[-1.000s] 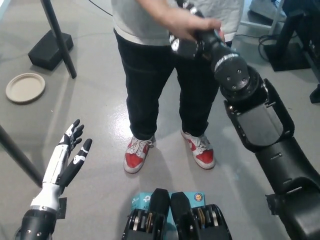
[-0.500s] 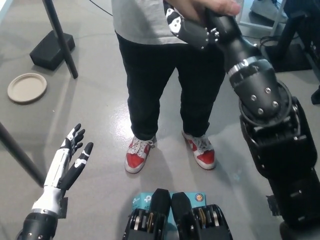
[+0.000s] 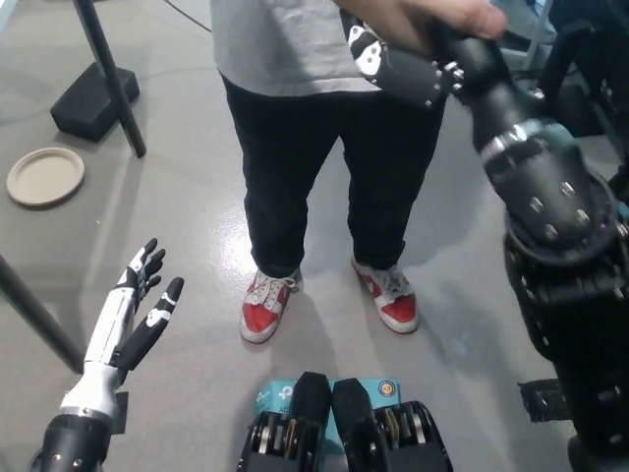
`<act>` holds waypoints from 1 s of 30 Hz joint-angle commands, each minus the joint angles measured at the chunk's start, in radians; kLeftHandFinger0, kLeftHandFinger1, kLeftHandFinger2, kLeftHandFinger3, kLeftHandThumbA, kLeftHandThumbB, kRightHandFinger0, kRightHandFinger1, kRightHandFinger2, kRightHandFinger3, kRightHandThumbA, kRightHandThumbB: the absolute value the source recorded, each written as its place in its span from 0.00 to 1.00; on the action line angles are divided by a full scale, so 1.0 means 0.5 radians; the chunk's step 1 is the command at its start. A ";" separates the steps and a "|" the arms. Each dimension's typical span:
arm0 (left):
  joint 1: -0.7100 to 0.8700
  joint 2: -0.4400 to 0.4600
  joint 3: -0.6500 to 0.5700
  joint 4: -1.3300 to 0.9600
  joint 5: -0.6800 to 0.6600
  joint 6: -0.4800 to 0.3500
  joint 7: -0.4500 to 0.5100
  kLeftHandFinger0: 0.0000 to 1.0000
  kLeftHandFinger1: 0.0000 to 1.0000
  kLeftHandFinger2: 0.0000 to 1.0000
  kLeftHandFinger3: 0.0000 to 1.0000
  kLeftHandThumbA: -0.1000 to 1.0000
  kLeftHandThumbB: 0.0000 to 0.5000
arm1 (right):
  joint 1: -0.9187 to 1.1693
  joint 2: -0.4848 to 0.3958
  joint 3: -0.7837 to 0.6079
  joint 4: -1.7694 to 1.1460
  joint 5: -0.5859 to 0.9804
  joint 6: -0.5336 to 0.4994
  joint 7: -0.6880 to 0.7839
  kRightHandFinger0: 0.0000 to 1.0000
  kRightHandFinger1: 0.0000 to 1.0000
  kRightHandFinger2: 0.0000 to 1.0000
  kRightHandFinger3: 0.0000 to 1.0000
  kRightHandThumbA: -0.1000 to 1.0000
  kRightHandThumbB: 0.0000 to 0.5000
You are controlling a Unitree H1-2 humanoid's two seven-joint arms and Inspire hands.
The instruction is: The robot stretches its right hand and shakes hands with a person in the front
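Robotics lab or workshop, smooth grey poured floor, black metal stand legs, a black block on the floor, cables trailing, dark equipment frames at the right edge, a paper plate lying loose

my black right hand is stretched up and forward, clasped by the person's hand lying over it. my white left hand rests low at my side, fingers spread, holding nothing.

Person ahead, plate far left, left hand below
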 commanded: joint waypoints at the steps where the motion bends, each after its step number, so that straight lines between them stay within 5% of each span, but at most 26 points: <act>1: -0.065 0.040 0.015 -0.082 -0.001 -0.059 0.000 1.00 1.00 1.00 1.00 0.79 0.23 | -0.299 0.035 0.017 0.635 -0.056 -0.218 -0.102 1.00 1.00 1.00 1.00 0.42 0.61; 5: -0.065 0.048 0.006 -0.090 -0.019 -0.057 -0.027 1.00 1.00 1.00 1.00 0.79 0.23 | -0.381 0.058 0.022 1.082 -0.073 -0.301 -0.190 1.00 1.00 1.00 1.00 0.32 0.58; 16: -0.085 0.066 0.008 -0.107 -0.033 -0.034 -0.051 1.00 1.00 1.00 1.00 0.79 0.23 | -0.428 0.064 0.024 1.316 -0.063 -0.409 -0.242 1.00 1.00 1.00 1.00 0.40 0.61; 18: -0.089 0.074 0.011 -0.099 -0.039 -0.039 -0.056 1.00 1.00 1.00 1.00 0.79 0.24 | -0.411 0.053 0.033 1.239 -0.066 -0.390 -0.203 1.00 1.00 1.00 1.00 0.52 0.69; 22: -0.089 0.075 0.013 -0.099 -0.032 -0.037 -0.056 1.00 1.00 1.00 1.00 0.79 0.24 | -0.400 0.049 0.033 1.202 -0.059 -0.389 -0.178 1.00 1.00 1.00 1.00 0.55 0.70; 23: -0.091 0.073 0.013 -0.097 -0.027 -0.041 -0.053 1.00 1.00 1.00 1.00 0.78 0.24 | -0.353 -0.003 0.098 1.021 -0.094 -0.365 -0.070 1.00 1.00 1.00 1.00 0.80 0.83; 25: -0.091 0.071 0.014 -0.100 -0.027 -0.035 -0.054 1.00 1.00 1.00 1.00 0.78 0.25 | -0.297 -0.030 0.105 0.892 -0.083 -0.383 -0.047 1.00 1.00 1.00 1.00 0.94 0.95; 30: -0.093 0.075 0.018 -0.108 -0.032 -0.017 -0.065 1.00 1.00 1.00 1.00 0.78 0.26 | -0.152 -0.089 0.069 0.550 0.003 -0.381 0.011 1.00 1.00 1.00 1.00 1.00 0.98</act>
